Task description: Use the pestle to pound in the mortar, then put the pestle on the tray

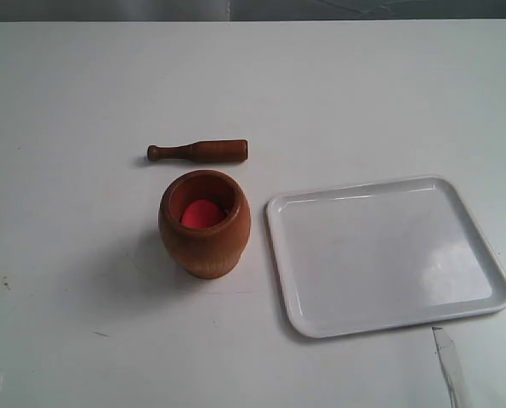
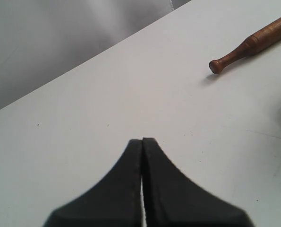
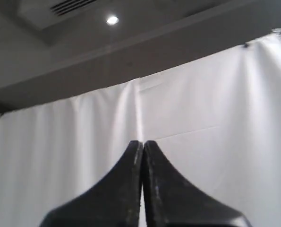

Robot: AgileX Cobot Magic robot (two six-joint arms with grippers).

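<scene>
White matte desk [image 1: 65,85] fills nearly the whole exterior view; a few small dark specks [image 1: 6,280] nr its left edge. Beyond far edge, thin grey strip of backdrop [image 1: 363,8]. Right wrist view: white curtain [image 3: 216,118] w/ vertical seam, grey ceiling above, one round ceiling light [image 3: 112,20] lit, slatted vent [image 3: 69,5] nearby. Light soft, even.

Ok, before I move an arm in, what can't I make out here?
Exterior view: the red thing in the mortar is partly hidden by the near rim; what it is, unclear.
Exterior view: neither arm shows, so their place is unknown.
Left wrist view: the pestle's thick end is cut off by the picture's edge; mortar and tray absent.
Right wrist view: only shut fingers, a white curtain and the ceiling; no table.
</scene>
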